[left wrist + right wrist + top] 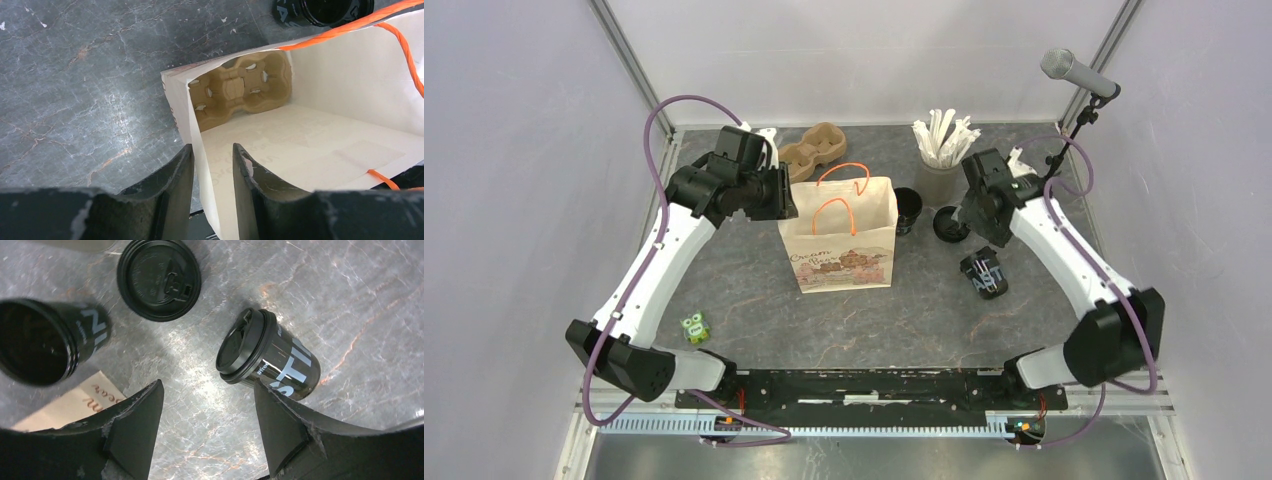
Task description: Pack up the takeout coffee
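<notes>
The takeout coffee (pixel 985 273), a black cup with its lid on, lies on its side (pixel 270 362) right of the paper bag (pixel 839 235). My right gripper (pixel 208 385) hovers open and empty over bare table, its right fingertip just beside the lying cup; in the top view it (pixel 964 215) is above the loose lid. My left gripper (pixel 212 146) straddles the bag's left wall (pixel 200 150). The paper rests against the left finger, with a gap to the other. A brown carrier (pixel 240 87) shows inside the bag.
An open black cup (pixel 45 342) stands by the bag's right side, a loose black lid (pixel 159 280) next to it. A grey cup of white sticks (pixel 939 160) and another pulp carrier (pixel 814 147) stand behind. A green toy (pixel 694 327) sits near left; a microphone (pixel 1079 72) is back right.
</notes>
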